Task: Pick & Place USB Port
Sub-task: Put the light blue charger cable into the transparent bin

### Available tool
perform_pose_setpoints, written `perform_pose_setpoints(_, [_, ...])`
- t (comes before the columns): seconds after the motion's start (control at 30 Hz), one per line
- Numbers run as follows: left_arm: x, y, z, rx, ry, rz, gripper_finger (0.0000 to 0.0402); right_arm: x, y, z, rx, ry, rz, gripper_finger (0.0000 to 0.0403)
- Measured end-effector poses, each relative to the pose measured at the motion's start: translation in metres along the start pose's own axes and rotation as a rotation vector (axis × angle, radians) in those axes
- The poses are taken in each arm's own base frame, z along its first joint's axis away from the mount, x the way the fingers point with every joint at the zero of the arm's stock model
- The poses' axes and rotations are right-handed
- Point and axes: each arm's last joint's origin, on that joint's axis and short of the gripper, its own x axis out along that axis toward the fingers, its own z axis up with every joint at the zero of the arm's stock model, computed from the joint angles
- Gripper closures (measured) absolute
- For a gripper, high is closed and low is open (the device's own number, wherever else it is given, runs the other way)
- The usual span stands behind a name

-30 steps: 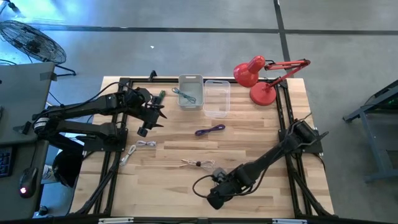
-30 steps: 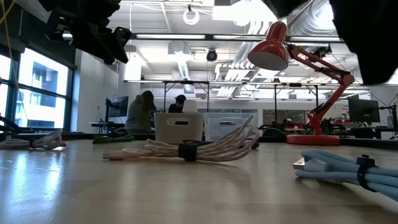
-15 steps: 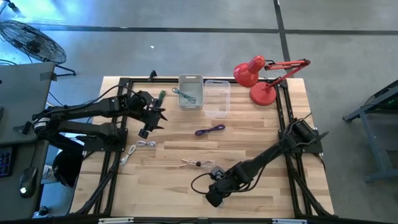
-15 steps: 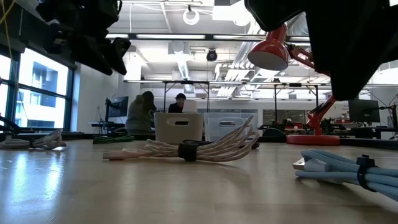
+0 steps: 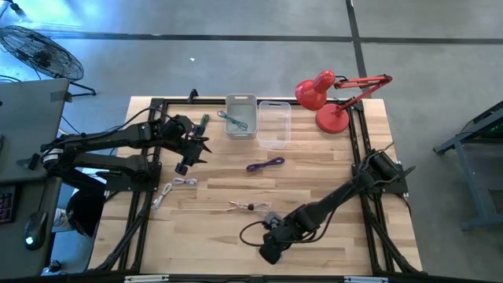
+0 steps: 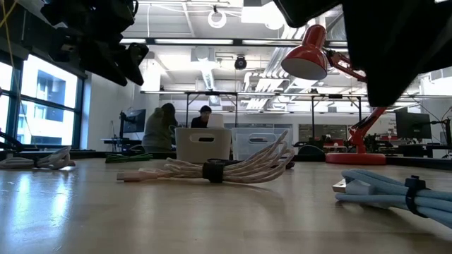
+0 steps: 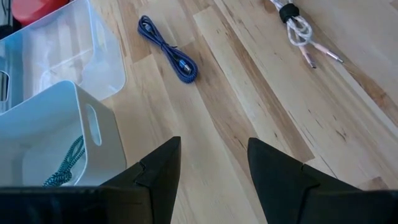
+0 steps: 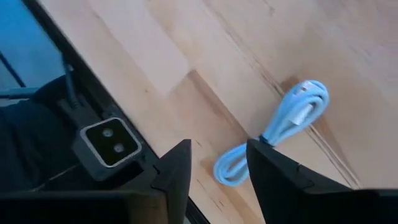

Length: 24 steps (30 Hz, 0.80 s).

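Right gripper (image 5: 267, 250) has crept nearer the table's front edge (image 5: 251, 272) — jaws open; left gripper (image 5: 182, 163) open too.

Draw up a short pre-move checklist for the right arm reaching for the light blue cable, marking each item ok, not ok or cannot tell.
1. Right gripper fingers open: ok, a clear gap shows between them.
2. Right gripper empty: ok, nothing sits between the fingers.
3. Light blue cable in sight: ok, coiled on the table just ahead of the fingers.
4. Cable free of other things: ok, only bare wood around it in the right wrist view.
5. Left gripper out of the way: ok, open and empty near the white bin, far from the right arm.
6. Fingers centred over the cable: not ok, the coil lies to one side.
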Motion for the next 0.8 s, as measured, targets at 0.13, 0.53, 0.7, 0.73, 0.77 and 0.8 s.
perform_pose_setpoints(0.13, [0.0,0.0,0.0,0.0,0.0,0.0,0.022,0.0,-0.002,0.0,0.014,0.001,-0.024,0.0228])
perform_pose_setpoints(0.53, [0.0,0.0,0.0,-0.001,0.002,-0.002,0.022,0.025,-0.015,0.002,0.024,0.075,-0.124,0.0197])
perform_pose_setpoints(0.7, [0.0,0.0,0.0,-0.001,0.002,-0.001,0.022,0.037,-0.018,0.007,0.027,0.098,-0.135,0.0196])
perform_pose_setpoints(0.73, [0.0,0.0,0.0,-0.001,0.002,-0.002,0.022,0.04,-0.02,0.008,0.029,0.102,-0.141,0.0196])
perform_pose_setpoints(0.77, [0.0,0.0,0.0,-0.001,0.002,-0.002,0.022,0.042,-0.021,0.008,0.032,0.107,-0.147,0.0196])
perform_pose_setpoints(0.8, [0.0,0.0,0.0,-0.001,0.002,-0.002,0.022,0.045,-0.022,0.009,0.034,0.112,-0.153,0.0196])
